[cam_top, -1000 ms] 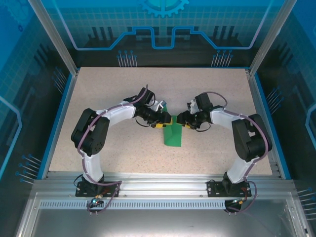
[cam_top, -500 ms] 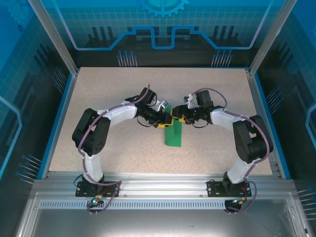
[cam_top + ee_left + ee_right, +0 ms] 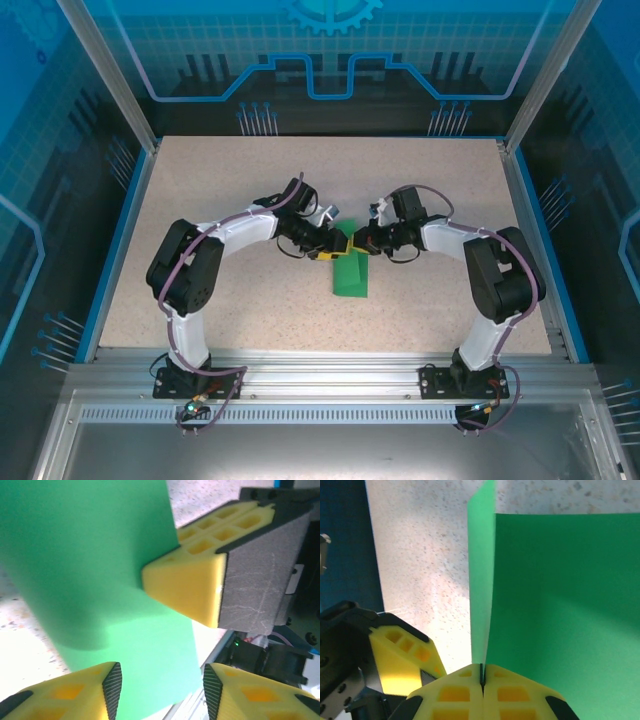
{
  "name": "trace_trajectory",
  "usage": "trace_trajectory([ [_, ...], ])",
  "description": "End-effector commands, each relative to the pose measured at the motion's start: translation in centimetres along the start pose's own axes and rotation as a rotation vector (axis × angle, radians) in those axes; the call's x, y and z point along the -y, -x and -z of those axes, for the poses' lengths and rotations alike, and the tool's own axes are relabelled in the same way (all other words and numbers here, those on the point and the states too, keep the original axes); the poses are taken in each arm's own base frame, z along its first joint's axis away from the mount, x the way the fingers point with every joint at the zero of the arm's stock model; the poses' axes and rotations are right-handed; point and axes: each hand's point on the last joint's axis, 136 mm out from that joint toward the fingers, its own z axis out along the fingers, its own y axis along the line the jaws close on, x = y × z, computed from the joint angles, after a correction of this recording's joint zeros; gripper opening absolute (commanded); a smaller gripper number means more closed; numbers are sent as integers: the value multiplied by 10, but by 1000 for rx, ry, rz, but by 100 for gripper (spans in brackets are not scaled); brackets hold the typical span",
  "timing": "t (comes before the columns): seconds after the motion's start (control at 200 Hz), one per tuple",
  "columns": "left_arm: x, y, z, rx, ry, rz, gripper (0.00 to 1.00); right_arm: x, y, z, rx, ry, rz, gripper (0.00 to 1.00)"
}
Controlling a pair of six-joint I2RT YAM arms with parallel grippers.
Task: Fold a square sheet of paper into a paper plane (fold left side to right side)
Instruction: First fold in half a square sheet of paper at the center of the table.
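Right end effector clamped shut on raised edge of thin bright-green creased paper sheet, holding flap upright for fold. Left end effector jaws apart, paper edge between them unpinched, likely ready to steady. Sheet mid speckled beige worktop, between arms.

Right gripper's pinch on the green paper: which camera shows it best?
Right wrist: the right gripper is shut on the paper's edge, close up. Left wrist shows its fingertip against the paper; top external shows it small and distant.
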Motion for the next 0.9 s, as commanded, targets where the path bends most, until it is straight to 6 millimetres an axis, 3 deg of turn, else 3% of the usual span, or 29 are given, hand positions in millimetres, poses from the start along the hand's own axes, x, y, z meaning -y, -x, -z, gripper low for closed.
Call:
trace_trajectory([
  [0.0,-6,-2,16,48,104,6,53,7,-3,8,-7,-53,10,4],
  [0.27,-39,-6,-2,36,177,176,59,28,-7,8,-8,-119,-30,5],
  [0.685,-46,-6,-28,0,166,245,62,35,-9,5,-16,-130,-35,8],
  [0.895,-52,-7,-34,-8,189,263,61,37,-8,13,-6,-153,-17,25],
])
